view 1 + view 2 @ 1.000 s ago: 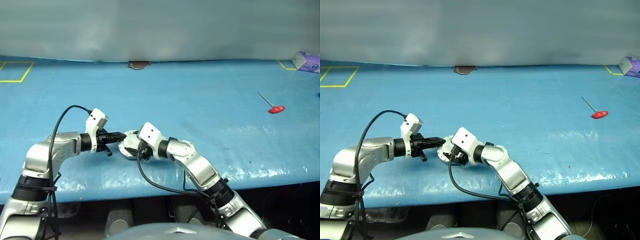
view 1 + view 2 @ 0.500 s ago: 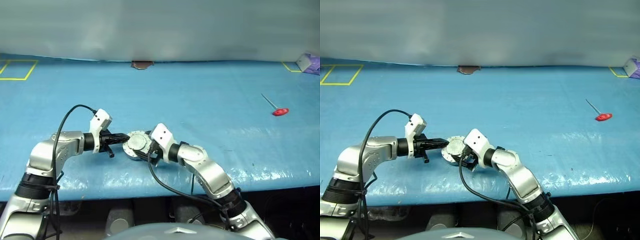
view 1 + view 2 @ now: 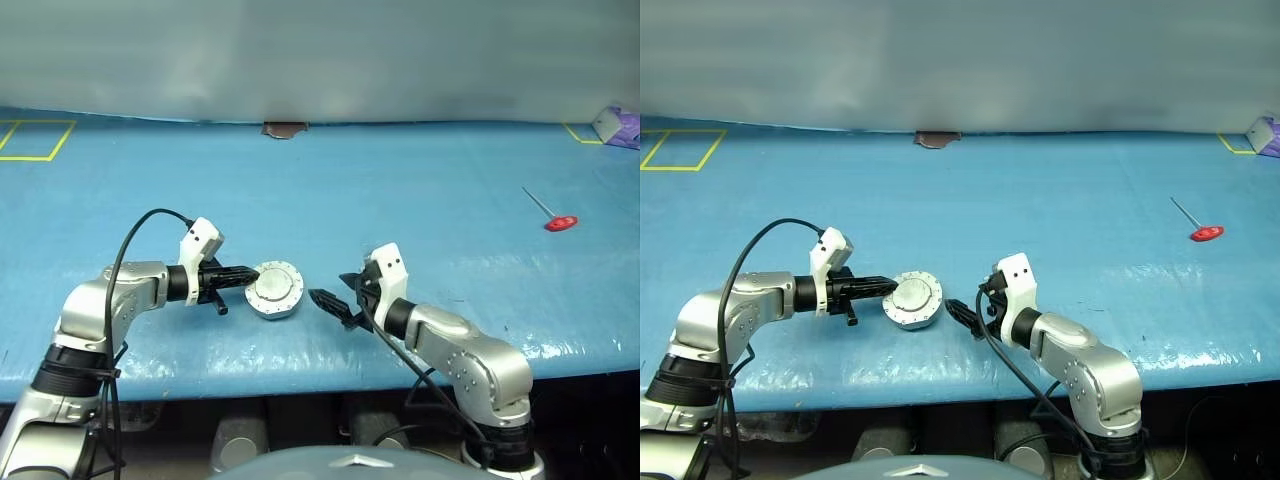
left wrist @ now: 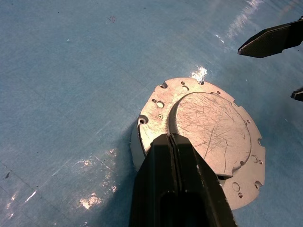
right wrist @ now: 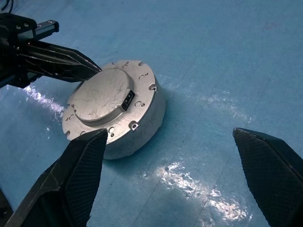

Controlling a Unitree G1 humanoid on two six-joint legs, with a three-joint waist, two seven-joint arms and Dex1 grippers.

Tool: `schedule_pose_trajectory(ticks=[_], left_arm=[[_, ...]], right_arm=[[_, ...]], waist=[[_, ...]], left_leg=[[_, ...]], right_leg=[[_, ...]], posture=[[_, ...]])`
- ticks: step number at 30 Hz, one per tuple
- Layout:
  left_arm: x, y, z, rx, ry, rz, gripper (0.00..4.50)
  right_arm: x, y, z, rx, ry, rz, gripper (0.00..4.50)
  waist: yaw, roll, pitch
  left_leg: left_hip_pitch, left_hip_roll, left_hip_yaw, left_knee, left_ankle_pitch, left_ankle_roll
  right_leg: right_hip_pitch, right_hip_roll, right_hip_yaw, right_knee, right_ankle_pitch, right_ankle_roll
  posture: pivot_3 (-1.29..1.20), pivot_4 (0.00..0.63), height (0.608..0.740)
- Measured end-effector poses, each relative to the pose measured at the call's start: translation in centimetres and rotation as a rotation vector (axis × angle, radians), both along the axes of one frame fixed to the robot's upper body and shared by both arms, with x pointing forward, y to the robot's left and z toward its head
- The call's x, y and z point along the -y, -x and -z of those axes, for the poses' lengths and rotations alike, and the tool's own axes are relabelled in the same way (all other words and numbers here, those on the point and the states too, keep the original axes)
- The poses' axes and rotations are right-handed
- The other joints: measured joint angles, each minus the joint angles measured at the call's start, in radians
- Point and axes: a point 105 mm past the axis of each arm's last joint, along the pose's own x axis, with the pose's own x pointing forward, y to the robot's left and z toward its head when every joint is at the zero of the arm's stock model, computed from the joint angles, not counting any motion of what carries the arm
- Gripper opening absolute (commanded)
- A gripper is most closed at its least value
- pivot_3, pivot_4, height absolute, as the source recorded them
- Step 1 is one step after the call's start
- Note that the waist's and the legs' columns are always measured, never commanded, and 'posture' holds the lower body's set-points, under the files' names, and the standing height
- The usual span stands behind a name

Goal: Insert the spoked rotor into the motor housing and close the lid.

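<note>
No text, label, brand, number or sign is showing legibly anywhere: the lid [image 5: 110,100] is bearing only scratches and small holes, and the blue surface [image 3: 400,190] is carrying only plain yellow tape outlines [image 3: 30,140] without lettering.

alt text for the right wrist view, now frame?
A closed motor housing, its plain grey lid with raised centre circle facing up, sits on a blue table. The left tool, shut, rests its tip at the lid's edge. The right tool is open and clear of the housing, one finger on each side of the foreground.
</note>
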Motion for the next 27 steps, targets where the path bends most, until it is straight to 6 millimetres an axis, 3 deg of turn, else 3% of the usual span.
schedule_pose_trajectory(ticks=[3,6,14,16,18,27], left_arm=[[0.1,0.1,0.0,0.000,0.002,0.007,0.00],[-0.1,0.2,0.0,-0.002,0.002,0.010,0.00],[-0.4,0.3,0.1,-0.005,0.005,-0.001,0.00],[-0.4,0.3,0.1,-0.006,0.004,-0.003,0.00],[-0.3,0.3,0.1,-0.004,0.004,0.001,0.00],[-0.3,0.4,0.1,-0.004,0.007,0.003,0.00]], right_arm=[[-0.5,-0.3,0.2,-0.107,-0.060,0.018,4.47],[0.2,0.1,2.3,-0.251,-0.043,0.051,4.47],[0.2,-0.9,1.7,-0.341,-0.127,0.047,4.47],[-0.7,-1.9,0.1,-0.321,-0.186,0.035,4.47],[-1.5,-1.5,-0.5,-0.321,-0.216,-0.026,4.47],[-2.2,-2.1,1.2,-0.421,-0.294,-0.017,4.47]], waist=[[0.002,0.000,0.000],[-0.001,0.001,0.000],[-0.012,0.002,0.000],[-0.016,0.004,0.001],[-0.013,0.004,-0.002],[-0.015,0.005,-0.002]], left_leg=[[-0.001,0.000,0.000,-0.001,0.000,0.000],[-0.002,0.000,0.000,-0.002,0.000,0.000],[-0.001,0.000,-0.001,-0.002,-0.001,0.001],[-0.001,0.000,-0.001,-0.002,0.000,0.001],[-0.001,0.000,-0.003,-0.004,-0.001,0.001],[-0.002,-0.001,-0.003,-0.009,-0.001,0.001]], right_leg=[[0.000,0.000,0.000,-0.001,0.000,0.000],[0.000,0.000,0.000,-0.003,0.000,0.000],[0.001,0.001,0.000,-0.003,0.000,0.001],[0.001,0.001,0.000,-0.003,0.001,0.002],[0.002,0.001,-0.001,-0.003,-0.001,0.001],[0.002,0.001,-0.001,-0.010,0.000,0.002]], posture=[[0.00,0.150,0.740],[0.00,0.150,0.740],[0.00,0.150,0.740],[0.00,0.150,0.740],[0.00,0.150,0.740],[0.00,0.150,0.740]])
